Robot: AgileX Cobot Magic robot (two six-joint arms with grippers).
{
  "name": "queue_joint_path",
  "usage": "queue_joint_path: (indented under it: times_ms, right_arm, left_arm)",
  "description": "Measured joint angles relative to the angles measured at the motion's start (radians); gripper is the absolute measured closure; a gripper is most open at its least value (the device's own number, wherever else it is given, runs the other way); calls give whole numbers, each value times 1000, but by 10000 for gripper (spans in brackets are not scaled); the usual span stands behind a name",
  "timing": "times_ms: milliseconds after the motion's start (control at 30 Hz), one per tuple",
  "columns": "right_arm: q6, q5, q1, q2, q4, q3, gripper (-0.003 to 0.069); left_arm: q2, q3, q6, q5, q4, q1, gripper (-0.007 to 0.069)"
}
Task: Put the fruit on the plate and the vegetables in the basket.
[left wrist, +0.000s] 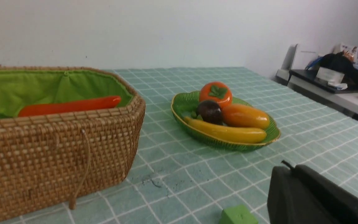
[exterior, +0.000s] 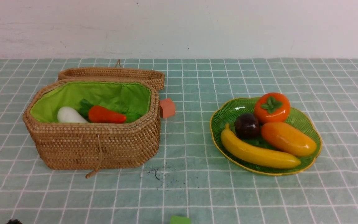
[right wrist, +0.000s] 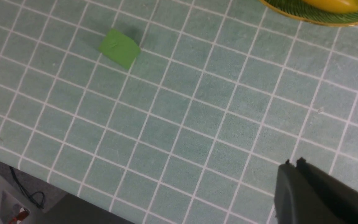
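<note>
Fruit on plate [exterior: 225, 116]: 4 — banana [exterior: 258, 153], mango [exterior: 288, 138], mangosteen [exterior: 246, 125], persimmon [exterior: 272, 107]. Veg visible in basket [exterior: 95, 146]: 2 — radish [exterior: 70, 115], carrot [exterior: 106, 115]. Loose blocks: 2 — orange block [exterior: 167, 107], green block [exterior: 180, 220].

A plain white wall [exterior: 179, 28] backs the green checked tablecloth [exterior: 197, 186].

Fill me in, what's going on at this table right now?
Nothing is being handled. Both grippers are shut and empty, raised above the near table edge: left gripper, right gripper. The plate holds the banana, mango, mangosteen and persimmon. The basket holds the carrot and radish; the gourd isn't visible.
</note>
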Motion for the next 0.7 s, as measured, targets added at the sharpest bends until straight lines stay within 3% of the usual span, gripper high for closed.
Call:
queue_joint_path:
  times_ms: [333,433,600,700]
  right_arm:
    - [1,0,-9,-3,-27,2,642]
    - [-37,-95,-136,-80,-66,59,652]
    - [-234,-478,-414,-350,9,386,677]
    - [-287,-625,-499,-485,32,539,677]
  left_arm:
    - [0,31,0,59,0,0,637]
    - [0,31,0,90,0,0,635]
    - [0,31,0,144,0,0,634]
    - [0,31,0,165,0,0,631]
